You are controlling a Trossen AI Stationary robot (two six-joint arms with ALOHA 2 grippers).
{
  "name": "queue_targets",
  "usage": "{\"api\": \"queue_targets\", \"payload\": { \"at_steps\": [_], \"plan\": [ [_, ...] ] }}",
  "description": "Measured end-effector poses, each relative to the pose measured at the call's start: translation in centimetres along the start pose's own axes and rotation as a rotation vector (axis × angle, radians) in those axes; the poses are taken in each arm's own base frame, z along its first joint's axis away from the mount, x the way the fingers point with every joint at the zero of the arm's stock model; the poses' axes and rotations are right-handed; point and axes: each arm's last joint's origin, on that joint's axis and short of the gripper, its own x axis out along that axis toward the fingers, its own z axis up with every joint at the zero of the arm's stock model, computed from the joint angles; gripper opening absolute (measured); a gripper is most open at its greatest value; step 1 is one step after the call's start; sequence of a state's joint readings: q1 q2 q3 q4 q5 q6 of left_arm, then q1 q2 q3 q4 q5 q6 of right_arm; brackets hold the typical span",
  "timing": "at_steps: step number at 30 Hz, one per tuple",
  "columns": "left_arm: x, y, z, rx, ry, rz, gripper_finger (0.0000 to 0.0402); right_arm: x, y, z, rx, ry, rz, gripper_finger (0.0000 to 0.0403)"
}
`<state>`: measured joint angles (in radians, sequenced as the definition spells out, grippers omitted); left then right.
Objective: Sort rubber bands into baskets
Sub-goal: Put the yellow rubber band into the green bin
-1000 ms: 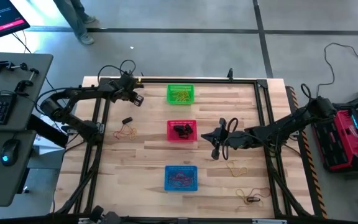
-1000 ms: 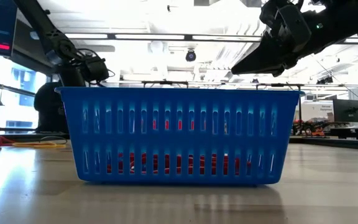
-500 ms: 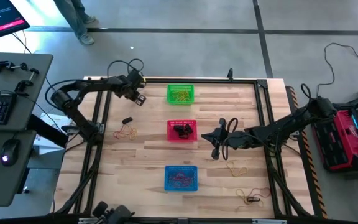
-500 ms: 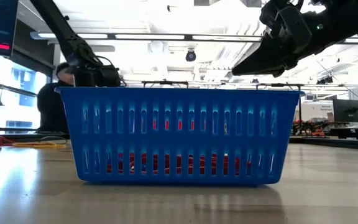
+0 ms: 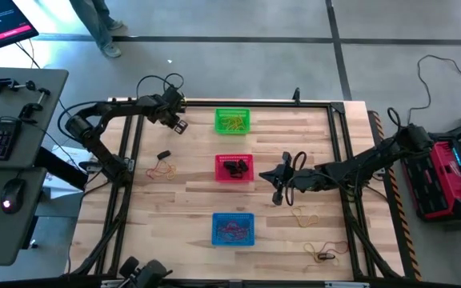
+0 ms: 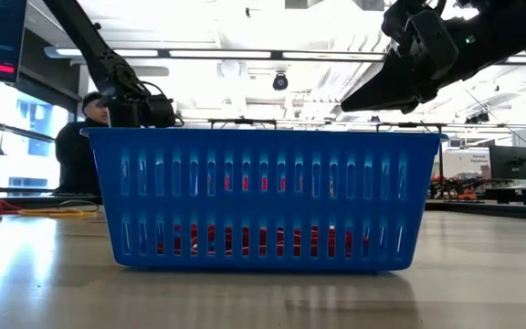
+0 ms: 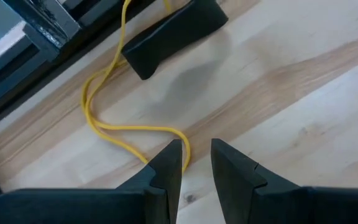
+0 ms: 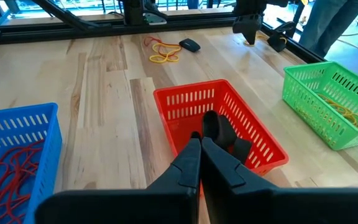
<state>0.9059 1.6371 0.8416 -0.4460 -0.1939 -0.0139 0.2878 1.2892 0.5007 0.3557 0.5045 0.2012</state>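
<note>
Left gripper (image 5: 179,126), fingers slightly parted and empty, is near the table's far-left corner, away from the loose rubber bands (image 5: 164,168).

glossy plastic mesh baskets (image 5: 233,168) on a smooth pale wood table (image 5: 190,204)

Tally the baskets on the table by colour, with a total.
Green basket: 1
Red basket: 1
Blue basket: 1
Total: 3
</note>
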Motion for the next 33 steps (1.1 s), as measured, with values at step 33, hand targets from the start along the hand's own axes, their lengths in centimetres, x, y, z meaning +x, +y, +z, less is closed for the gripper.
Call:
{"api": "queue_targets", "payload": {
  "at_steps": [33],
  "plan": [
    [2.0,0.3,2.9,0.189,0.253,0.026,0.0006,0.0,0.0,0.0,-0.001,0.001,0.0,0.0]
  ]
}}
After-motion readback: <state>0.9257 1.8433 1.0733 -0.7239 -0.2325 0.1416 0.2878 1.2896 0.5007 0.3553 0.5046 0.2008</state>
